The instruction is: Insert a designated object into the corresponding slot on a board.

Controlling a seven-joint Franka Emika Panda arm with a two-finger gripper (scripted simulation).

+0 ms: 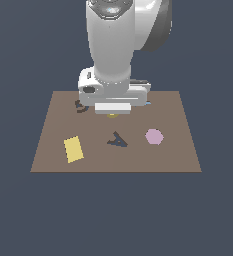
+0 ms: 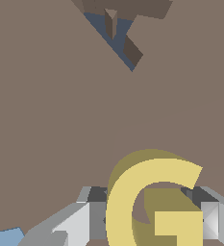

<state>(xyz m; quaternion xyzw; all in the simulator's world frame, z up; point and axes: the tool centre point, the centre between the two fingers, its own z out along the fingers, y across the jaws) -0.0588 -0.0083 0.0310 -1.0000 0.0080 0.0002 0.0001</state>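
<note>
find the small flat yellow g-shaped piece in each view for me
Exterior view: only a sliver of the small flat yellow G-shaped piece shows, under the gripper near the far edge of the large flat brown board.
Wrist view: the G fills the lower middle, between the grey fingers.
Shared landmark: the dark A-shaped recess.
</note>
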